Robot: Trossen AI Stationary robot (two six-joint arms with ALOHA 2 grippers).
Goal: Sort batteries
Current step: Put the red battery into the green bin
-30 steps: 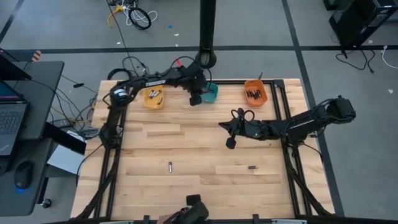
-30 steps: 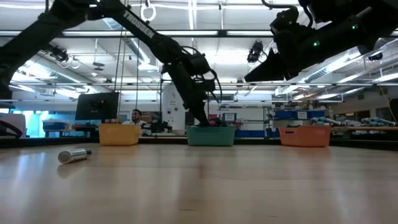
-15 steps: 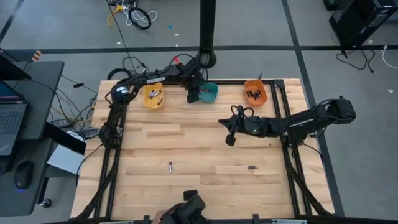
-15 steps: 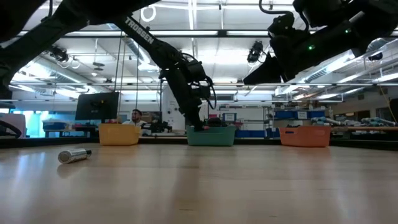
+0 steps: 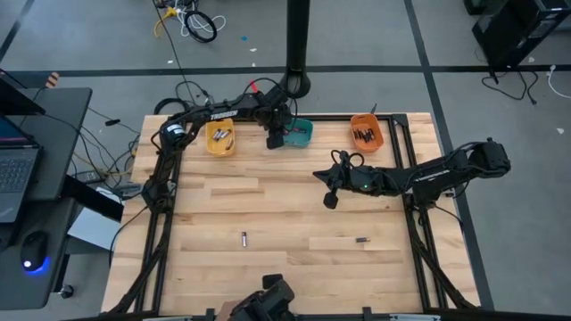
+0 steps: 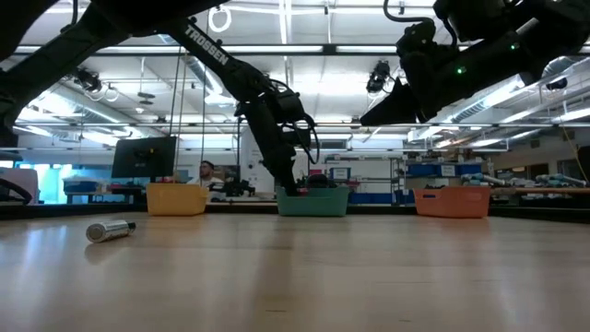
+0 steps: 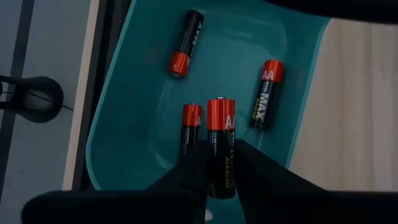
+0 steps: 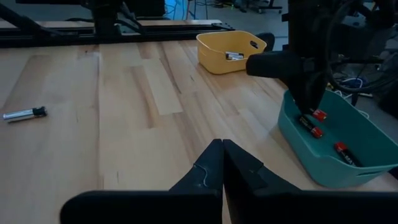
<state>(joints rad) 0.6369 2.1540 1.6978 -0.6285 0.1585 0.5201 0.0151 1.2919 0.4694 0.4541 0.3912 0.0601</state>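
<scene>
My left gripper (image 5: 277,138) hangs over the near left part of the teal bin (image 5: 302,134) at the table's far edge, shut on a black, red-tipped AA battery (image 7: 220,146). Three similar batteries (image 7: 266,93) lie on the bin's floor. My right gripper (image 5: 329,201) is shut and empty, above the table right of centre. A silvery battery (image 5: 244,238) and a dark one (image 5: 362,240) lie on the table near the front. My left gripper pinches the battery's black lower body (image 7: 221,177) between its two fingers (image 7: 191,167). The fingers point down from above and the battery runs along them. Its red end (image 7: 220,115) sticks out past the fingertips toward the bin floor, and the battery hangs clear of it.
A yellow bin (image 5: 220,139) with batteries stands left of the teal bin, and an orange bin (image 5: 366,132) with dark batteries stands to its right. The silvery battery also shows in the low view (image 6: 111,230). The middle and near table is open wood.
My left gripper has shifted a little toward the table's left over the teal bin, still shut on the battery.
</scene>
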